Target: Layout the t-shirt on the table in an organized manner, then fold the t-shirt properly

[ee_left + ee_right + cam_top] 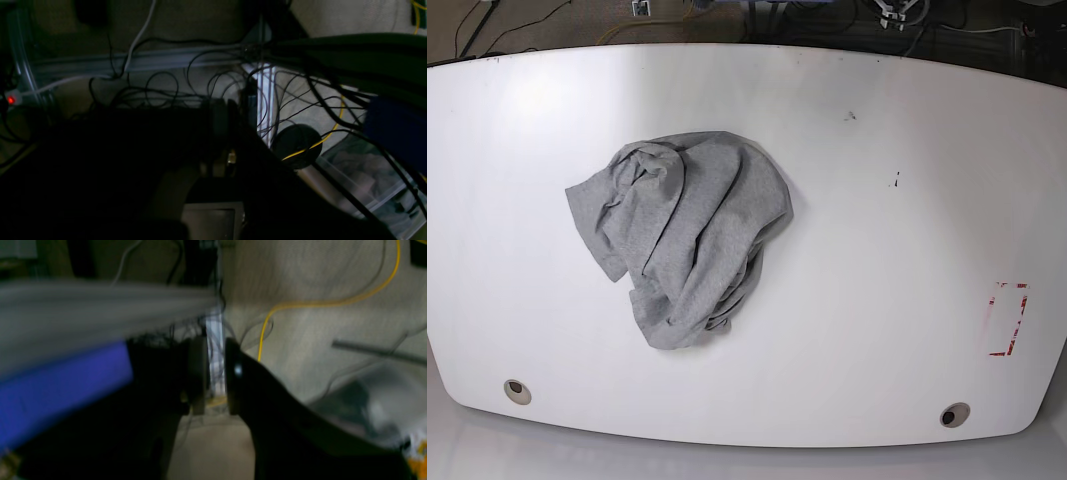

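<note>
White and glossy, the table (877,250) carries the t-shirt (682,235), crumpled in a heap toward nine o'clock of its centre. Left gripper (223,133) is clenched on nothing. Right gripper (217,373) stands slightly parted, grasping nothing, over cabled floor.

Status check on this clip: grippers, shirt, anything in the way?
Left gripper shut, right gripper slightly parted; both empty, beyond the table edge. T-shirt crumpled in a heap, not laid out. Nothing in the way.
</note>
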Tool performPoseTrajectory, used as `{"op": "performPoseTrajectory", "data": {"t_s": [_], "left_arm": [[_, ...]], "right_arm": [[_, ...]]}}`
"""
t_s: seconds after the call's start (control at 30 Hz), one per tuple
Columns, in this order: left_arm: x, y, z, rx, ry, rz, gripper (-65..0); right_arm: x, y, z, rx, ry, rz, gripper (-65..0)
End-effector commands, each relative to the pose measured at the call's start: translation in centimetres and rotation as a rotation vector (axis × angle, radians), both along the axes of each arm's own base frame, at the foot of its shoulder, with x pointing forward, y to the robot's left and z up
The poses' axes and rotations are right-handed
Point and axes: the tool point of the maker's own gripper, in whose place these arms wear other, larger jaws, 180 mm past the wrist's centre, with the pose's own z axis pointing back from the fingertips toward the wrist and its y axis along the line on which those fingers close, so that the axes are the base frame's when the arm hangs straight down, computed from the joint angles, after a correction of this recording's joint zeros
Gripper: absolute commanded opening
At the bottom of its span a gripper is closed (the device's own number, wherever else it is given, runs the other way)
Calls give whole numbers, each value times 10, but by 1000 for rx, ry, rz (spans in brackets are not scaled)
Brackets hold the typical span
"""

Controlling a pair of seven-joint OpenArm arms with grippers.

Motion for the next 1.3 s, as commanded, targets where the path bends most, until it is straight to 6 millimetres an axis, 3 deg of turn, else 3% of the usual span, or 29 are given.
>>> {"op": "performPoseTrajectory", "data": {"t_s": [0.0, 0.2, 0.4, 0.6, 0.87, 1.27], "left_arm": [[-4, 2, 9, 4, -20, -7, -650], [-14, 3, 23, 12, -31, -21, -650], [-24, 7, 44, 28, -54, -37, -650], [-32, 20, 68, 65, -76, -33, -650], [-42, 18, 106, 45, -106, -68, -650], [-24, 38, 174, -12, -240, 52, -650]], "right_arm": [[-9, -3, 8, 0, -16, -5, -550], [-23, 1, 29, 7, -46, 10, -550], [-31, -15, 56, -21, -64, -27, -550], [-32, -17, 89, -6, -86, -47, -550], [-24, -27, 141, -33, -147, -29, -550], [-9, -30, 199, -60, -236, 4, -550]]}}
